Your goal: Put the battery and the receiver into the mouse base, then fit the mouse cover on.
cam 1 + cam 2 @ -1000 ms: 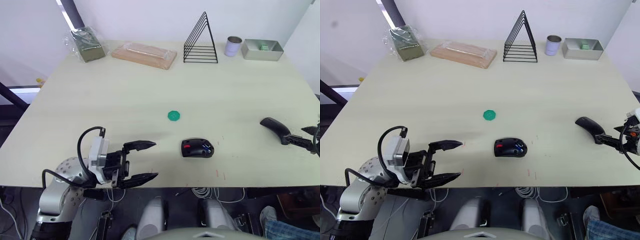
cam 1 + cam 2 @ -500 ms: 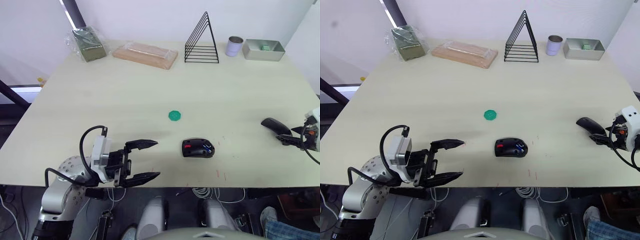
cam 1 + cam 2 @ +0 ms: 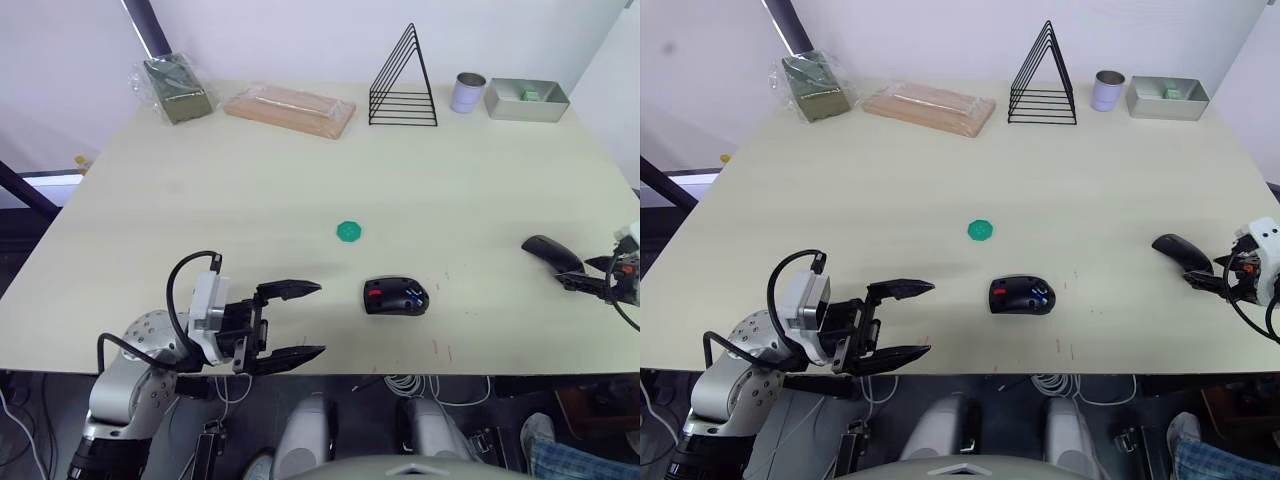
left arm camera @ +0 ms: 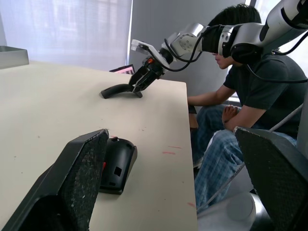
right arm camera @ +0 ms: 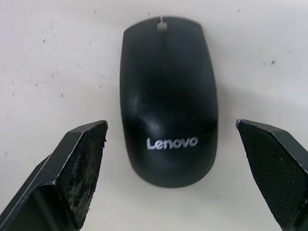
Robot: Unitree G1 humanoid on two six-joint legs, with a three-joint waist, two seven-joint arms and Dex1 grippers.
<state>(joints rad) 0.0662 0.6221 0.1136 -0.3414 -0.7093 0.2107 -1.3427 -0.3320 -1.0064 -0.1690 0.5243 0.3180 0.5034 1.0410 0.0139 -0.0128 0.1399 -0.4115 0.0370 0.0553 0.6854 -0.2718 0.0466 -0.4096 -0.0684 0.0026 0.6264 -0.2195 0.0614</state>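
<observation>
The right gripper (image 5: 168, 178) hung spread wide just over the mouse cover (image 5: 167, 98), which lay on the table (image 3: 300, 190) between its fingers. The left gripper (image 3: 300, 322) gaped too, with the mouse base (image 3: 396, 296) just beyond its tips.

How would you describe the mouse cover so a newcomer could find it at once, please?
On the pale table, look along the right edge, where the right gripper sits at it. The mouse cover is the smooth black shell printed Lenovo, with none of the red patch of the open mouse base.
</observation>
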